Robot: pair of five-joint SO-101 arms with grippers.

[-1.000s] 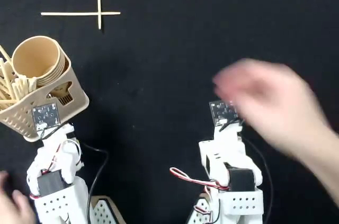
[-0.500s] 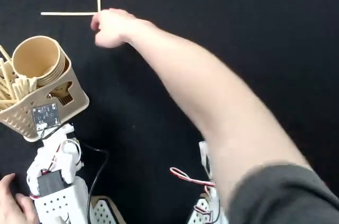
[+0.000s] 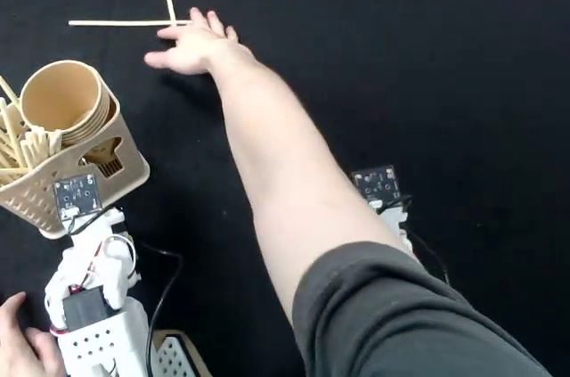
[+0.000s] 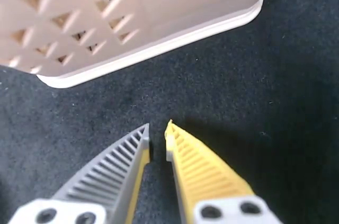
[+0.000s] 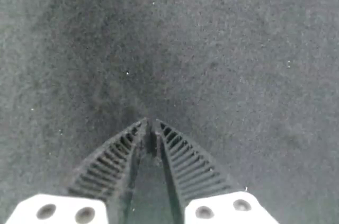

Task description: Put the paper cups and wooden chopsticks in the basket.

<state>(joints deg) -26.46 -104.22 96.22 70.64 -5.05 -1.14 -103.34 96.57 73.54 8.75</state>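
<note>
holding stacked tan paper cups and pale wooden chopsticks, a beige latticed basket sits mid-left; a hand touches two crossed chopsticks upper left; left jaws and right jaws together.

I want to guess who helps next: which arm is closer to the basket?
Left. The left arm sits right by the basket, jaws just short of its base. The right arm stands well off to its side, over the table.

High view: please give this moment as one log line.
hand at loose chopsticks | cups in basket | left gripper shut | right gripper shut
</note>
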